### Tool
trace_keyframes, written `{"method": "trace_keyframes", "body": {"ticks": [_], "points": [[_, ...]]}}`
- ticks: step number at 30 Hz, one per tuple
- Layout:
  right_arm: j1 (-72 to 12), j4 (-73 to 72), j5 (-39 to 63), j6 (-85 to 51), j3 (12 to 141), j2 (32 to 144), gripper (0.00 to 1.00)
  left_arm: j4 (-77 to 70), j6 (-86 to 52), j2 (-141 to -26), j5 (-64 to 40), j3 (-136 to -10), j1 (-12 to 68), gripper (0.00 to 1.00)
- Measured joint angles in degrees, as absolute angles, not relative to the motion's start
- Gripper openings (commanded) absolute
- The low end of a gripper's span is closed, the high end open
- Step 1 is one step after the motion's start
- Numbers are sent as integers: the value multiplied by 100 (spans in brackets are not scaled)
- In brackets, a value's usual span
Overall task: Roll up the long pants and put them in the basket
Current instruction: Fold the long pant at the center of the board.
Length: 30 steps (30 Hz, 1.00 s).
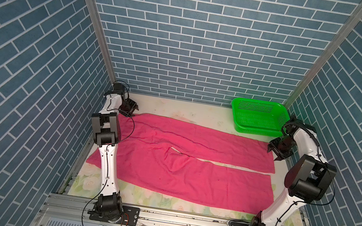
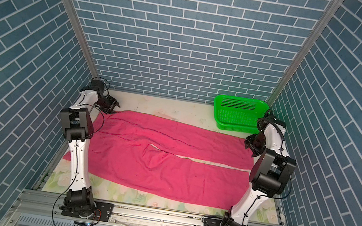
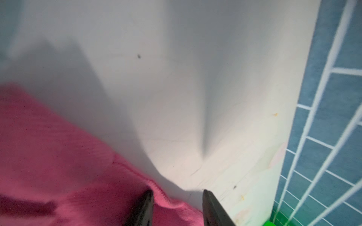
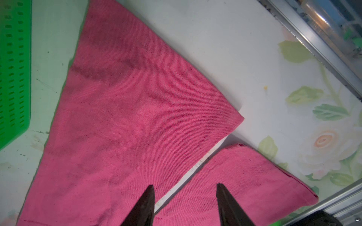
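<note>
Left gripper [image 3: 178,192]: jaws partly parted, nothing held. The waist hem of the pants [image 1: 191,164] is seen just under the fingertips, one over cloth, one over bare table [image 1: 176,108]. The pants are spread flat and unrolled, from under this gripper across to the right gripper [image 4: 185,185]. There the jaws are also parted and empty, hung above the gap between the two cuffs.

Step judged: first grip for the roll. Both hem layers should be pinched fully before lifting. The roll should be kept tight and square, or skew is expected.
</note>
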<state>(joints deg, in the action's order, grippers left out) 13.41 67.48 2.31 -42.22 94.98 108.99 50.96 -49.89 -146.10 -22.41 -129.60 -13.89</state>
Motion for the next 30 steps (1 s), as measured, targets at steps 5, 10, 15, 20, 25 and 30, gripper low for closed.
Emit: {"method": "trace_keyframes", "body": {"ticks": [5,10,15,20,25,30], "points": [[1341,6731,165,-4219,9461,10899,52,5347,-4823,-14457,-1710,-12733,-1245,27],[1341,6731,115,-4217,9389,10899,51,5555,-4735,-14433,-1468,-12702,-1234,0],[1341,6722,64,-4215,9275,10875,51,5854,-4687,-14597,-1343,-13122,-1197,0],[1341,6726,38,-4206,9085,10798,51,6357,-4694,-14696,-1269,-13491,-1186,0],[1341,6724,19,-4165,9067,10744,51,6875,-4650,-14477,-1258,-13504,-1170,0],[1341,6700,23,-4150,9065,10739,51,7096,-4464,-13144,-1039,-12499,-1157,0]]}}
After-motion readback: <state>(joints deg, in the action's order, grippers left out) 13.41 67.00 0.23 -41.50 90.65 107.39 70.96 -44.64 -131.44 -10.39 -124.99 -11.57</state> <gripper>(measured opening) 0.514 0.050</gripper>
